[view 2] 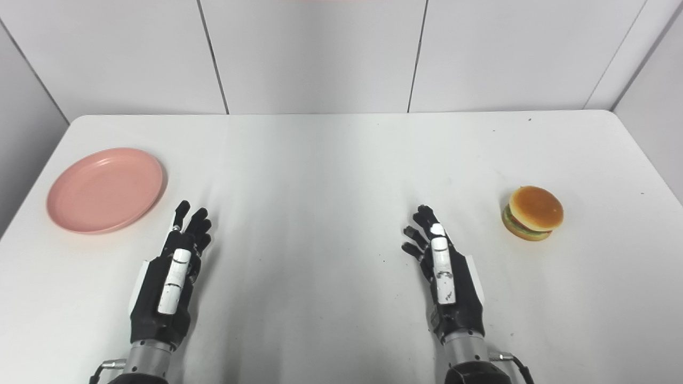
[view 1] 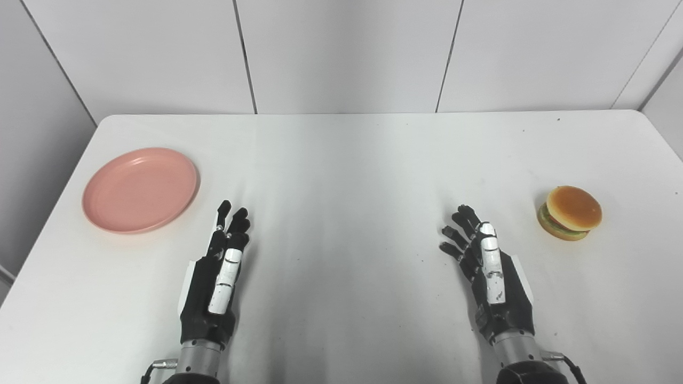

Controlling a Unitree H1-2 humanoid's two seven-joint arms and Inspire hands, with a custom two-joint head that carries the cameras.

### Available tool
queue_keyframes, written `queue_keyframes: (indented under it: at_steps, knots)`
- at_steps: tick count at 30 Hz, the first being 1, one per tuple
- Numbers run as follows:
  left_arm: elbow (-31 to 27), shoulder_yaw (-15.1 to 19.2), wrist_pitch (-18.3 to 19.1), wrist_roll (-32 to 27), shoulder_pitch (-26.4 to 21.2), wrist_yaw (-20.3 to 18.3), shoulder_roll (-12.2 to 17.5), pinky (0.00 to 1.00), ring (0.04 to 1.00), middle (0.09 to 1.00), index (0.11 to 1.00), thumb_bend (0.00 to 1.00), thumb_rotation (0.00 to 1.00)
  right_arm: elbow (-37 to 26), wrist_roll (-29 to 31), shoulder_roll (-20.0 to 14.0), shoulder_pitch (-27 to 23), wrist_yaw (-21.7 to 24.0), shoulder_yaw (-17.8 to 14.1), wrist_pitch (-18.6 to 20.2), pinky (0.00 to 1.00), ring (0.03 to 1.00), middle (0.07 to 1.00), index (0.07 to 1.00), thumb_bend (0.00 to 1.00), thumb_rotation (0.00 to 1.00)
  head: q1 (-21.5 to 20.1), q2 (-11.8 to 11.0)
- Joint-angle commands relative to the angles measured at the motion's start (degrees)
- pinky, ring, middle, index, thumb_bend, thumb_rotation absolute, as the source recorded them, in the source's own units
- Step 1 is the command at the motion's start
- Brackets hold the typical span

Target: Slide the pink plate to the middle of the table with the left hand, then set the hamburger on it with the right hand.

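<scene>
Clearly unstarted: both the left hand point(view 1: 216, 282) and right hand point(view 1: 491, 277) hover released. Pink plate point(view 1: 140, 190) near the table point(view 1: 341, 160) left edge may tip if pressed on its rim; hamburger point(view 1: 570, 213) near the right edge could roll.

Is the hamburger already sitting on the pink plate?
No, the hamburger sits on the bare table at the right, far from the empty pink plate at the left.

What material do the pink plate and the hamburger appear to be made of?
The pink plate looks like matte plastic: uniform colour, a thin moulded rim and only soft reflections. The hamburger seems to be a toy, probably plastic or foam: its bun is very smooth and evenly coloured, and its layers look moulded. Neither can be confirmed by sight alone.
</scene>
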Motion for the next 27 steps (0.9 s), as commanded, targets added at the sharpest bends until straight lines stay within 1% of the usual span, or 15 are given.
queue_keyframes:
  at_steps: [1, 2, 3, 4, 5, 6, 7, 8, 9, 10, 11, 12, 17, 22, 27]
  knots:
    - [0.2, -0.5, -2.7, 0.1, 0.2, 0.1, -0.4, 1.0, 0.976, 0.957, 1.0, 0.76, 0.8, -0.2, 0.7, -1.1, 4.4, 1.2, -0.4, -1.5, 0.84, 0.868, 0.919, 0.905, 0.66, 1.0, 1.4, -1.1]
    - [0.8, -0.7, -3.2, 0.2, 0.2, 0.2, -0.6, 1.0, 0.977, 0.955, 1.0, 0.76, 0.79, 0.4, 0.9, -1.4, 4.3, 1.5, -0.7, -1.9, 0.85, 0.871, 0.922, 0.911, 0.65, 1.0, 2.6, -2.0]
    - [1.3, -1.0, -3.9, 0.8, 0.2, 0.3, -0.7, 0.99, 0.977, 0.954, 1.0, 0.76, 0.79, 0.8, 1.0, -1.5, 4.2, 1.7, -0.9, -2.2, 0.85, 0.872, 0.923, 0.912, 0.64, 1.0, 2.9, -2.1]
    - [2.1, -1.4, -4.7, 1.4, 0.2, 0.5, -0.9, 0.99, 0.975, 0.953, 1.0, 0.75, 0.8, 1.4, 1.2, -1.7, 4.1, 2.0, -1.3, -2.6, 0.85, 0.876, 0.927, 0.914, 0.64, 1.0, 4.4, -3.2]
    - [2.6, -1.7, -5.3, 1.9, 0.1, 0.7, -0.9, 0.98, 0.973, 0.953, 1.0, 0.75, 0.81, 1.8, 1.3, -1.8, 4.0, 2.2, -1.5, -2.9, 0.86, 0.881, 0.931, 0.914, 0.63, 1.0, 4.4, -3.2]
    - [3.4, -2.0, -6.2, 2.4, 0.1, 1.0, -1.2, 0.98, 0.972, 0.953, 1.0, 0.74, 0.81, 2.4, 1.6, -2.0, 3.9, 2.6, -1.9, -3.3, 0.86, 0.883, 0.932, 0.915, 0.63, 1.0, 6.0, -4.2]
    - [4.0, -2.2, -6.9, 2.7, 0.1, 1.2, -1.4, 0.97, 0.978, 0.953, 1.0, 0.73, 0.81, 2.9, 1.8, -2.1, 3.9, 2.8, -2.2, -3.7, 0.87, 0.886, 0.934, 0.92, 0.63, 1.0, 6.0, -4.2]
    - [4.7, -2.4, -7.8, 2.6, 0.0, 1.4, -1.7, 0.97, 0.979, 0.953, 1.0, 0.72, 0.81, 3.4, 2.1, -2.3, 3.8, 3.1, -2.6, -4.1, 0.87, 0.887, 0.935, 0.921, 0.63, 1.0, 7.3, -5.1]
    - [5.4, -2.6, -8.5, 2.6, 0.0, 1.6, -2.0, 0.97, 0.98, 0.95, 1.0, 0.72, 0.79, 3.9, 2.3, -2.3, 3.7, 3.4, -2.9, -4.4, 0.88, 0.891, 0.939, 0.928, 0.62, 1.0, 7.5, -5.3]
    - [6.1, -2.7, -9.4, 2.7, 0.0, 1.8, -2.4, 0.97, 0.98, 0.948, 1.0, 0.71, 0.78, 4.5, 2.5, -2.5, 3.5, 3.7, -3.2, -4.8, 0.89, 0.892, 0.941, 0.93, 0.62, 1.0, 8.6, -6.2]
    - [6.7, -2.9, -10.0, 2.8, 0.0, 1.9, -2.6, 0.96, 0.978, 0.947, 1.0, 0.7, 0.76, 4.9, 2.7, -2.5, 3.4, 4.0, -3.5, -5.1, 0.9, 0.898, 0.946, 0.93, 0.62, 1.0, 8.6, -6.2]
    - [7.3, -3.1, -10.6, 3.1, -0.1, 2.1, -2.9, 0.96, 0.977, 0.946, 1.0, 0.7, 0.76, 5.4, 3.0, -2.6, 3.2, 4.3, -3.8, -5.2, 0.9, 0.9, 0.948, 0.93, 0.62, 1.0, 9.9, -7.1]
    - [10.4, -3.9, -12.9, 4.9, -0.8, 3.1, -3.8, 0.95, 0.971, 0.95, 1.0, 0.7, 0.75, 7.8, 4.2, -3.1, 2.3, 5.6, -5.4, -6.1, 0.94, 0.921, 0.967, 0.95, 0.62, 1.0, 14.6, -9.3]
    - [13.4, -4.3, -16.0, 5.9, -1.5, 3.7, -4.5, 0.95, 0.959, 0.946, 1.0, 0.66, 0.73, 9.4, 4.7, -3.5, 1.8, 6.9, -6.2, -6.6, 0.99, 0.961, 0.998, 0.991, 0.59, 1.0, 15.8, -10.6]
    - [14.8, -4.4, -17.3, 5.9, -1.8, 3.8, -4.7, 0.97, 0.969, 0.949, 1.0, 0.64, 0.71, 9.5, 5.2, -3.3, 1.6, 7.1, -6.4, -5.7, 1.0, 0.996, 1.0, 1.0, 0.55, 1.0, 15.1, -11.0]
